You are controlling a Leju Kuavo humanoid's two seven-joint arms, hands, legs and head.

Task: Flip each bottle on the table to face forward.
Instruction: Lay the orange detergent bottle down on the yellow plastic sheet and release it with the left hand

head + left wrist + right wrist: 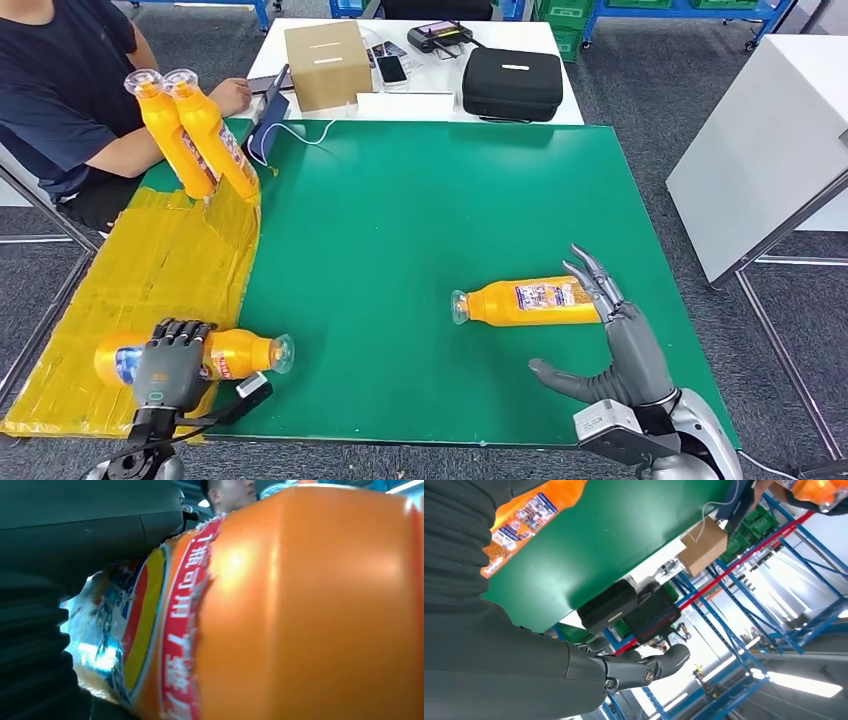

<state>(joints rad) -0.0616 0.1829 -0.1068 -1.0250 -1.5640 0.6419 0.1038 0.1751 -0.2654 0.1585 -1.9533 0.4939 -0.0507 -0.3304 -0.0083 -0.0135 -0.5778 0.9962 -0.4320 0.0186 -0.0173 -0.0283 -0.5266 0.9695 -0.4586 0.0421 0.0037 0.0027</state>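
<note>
An orange bottle (240,352) lies on its side at the table's near left, cap pointing right, and my left hand (170,362) wraps over its label end. Close up, the left wrist view shows that bottle's label (150,630). A second orange bottle (530,302) lies on the green mat, cap to the left; its label (519,517) shows in the right wrist view. My right hand (610,340) hovers at its base end with fingers spread and thumb out, holding nothing. Two more orange bottles (190,130) stand upright beside a person at the far left.
A person in a dark shirt (60,90) sits at the far left. Yellow sheeting (150,260) covers the table's left strip. Behind the green mat (420,200) are a cardboard box (328,62), a black case (512,82) and phones. A white cabinet (760,140) stands to the right.
</note>
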